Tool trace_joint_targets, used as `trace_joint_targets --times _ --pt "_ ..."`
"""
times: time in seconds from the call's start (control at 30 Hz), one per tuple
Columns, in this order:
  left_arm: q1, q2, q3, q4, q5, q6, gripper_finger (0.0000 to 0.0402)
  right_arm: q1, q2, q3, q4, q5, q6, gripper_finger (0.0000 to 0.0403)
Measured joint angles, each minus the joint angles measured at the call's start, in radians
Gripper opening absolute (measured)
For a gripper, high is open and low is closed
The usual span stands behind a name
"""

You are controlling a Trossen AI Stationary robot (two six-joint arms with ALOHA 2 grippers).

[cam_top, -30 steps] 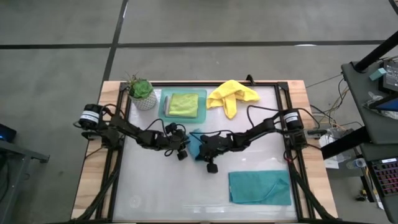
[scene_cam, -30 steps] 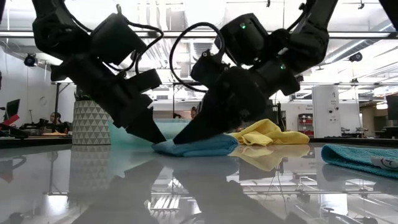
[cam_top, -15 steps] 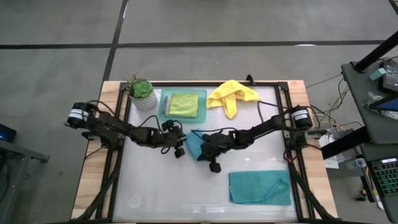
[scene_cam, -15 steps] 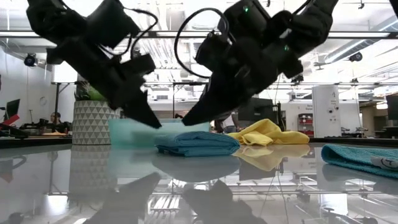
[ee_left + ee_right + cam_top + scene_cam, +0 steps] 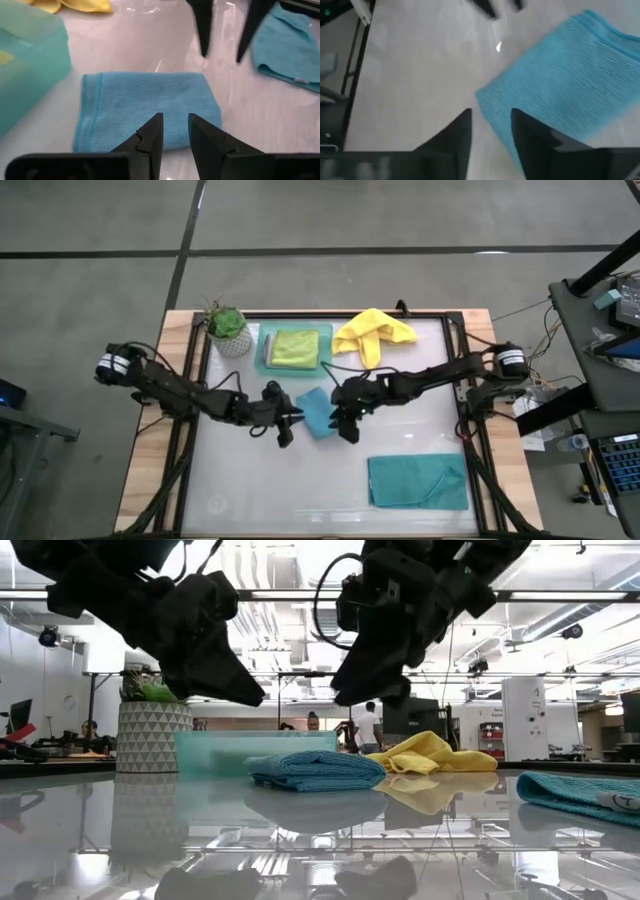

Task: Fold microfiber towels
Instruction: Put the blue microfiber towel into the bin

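With the folded teal towel (image 5: 316, 411) lying flat mid-table between the empty left gripper (image 5: 284, 427) and right gripper (image 5: 347, 423), both raised with fingers slightly apart, it is best gripped at one edge so the fold is kept.

Folded teal towel (image 5: 150, 107) of ribbed, matt microfiber cloth lies on a glossy, smooth, mirror-like bench (image 5: 120, 830) with a bare wood border, beside a translucent plastic tray (image 5: 215, 750); matt black pincer fingers (image 5: 150, 137).
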Motion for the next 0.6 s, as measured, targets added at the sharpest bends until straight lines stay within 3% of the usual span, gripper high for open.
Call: trace_joint_targets --times 0.3,0.6 --pt "-0.002 0.11 -0.002 0.067 -0.003 0.003 0.0076 -0.09 -0.01 -0.006 -0.082 0.017 0.093 0.0239" --pt "-0.001 0.27 0.001 0.195 0.001 0.005 0.0076 -0.13 0.136 -0.008 -0.05 0.021 0.159 0.0275"
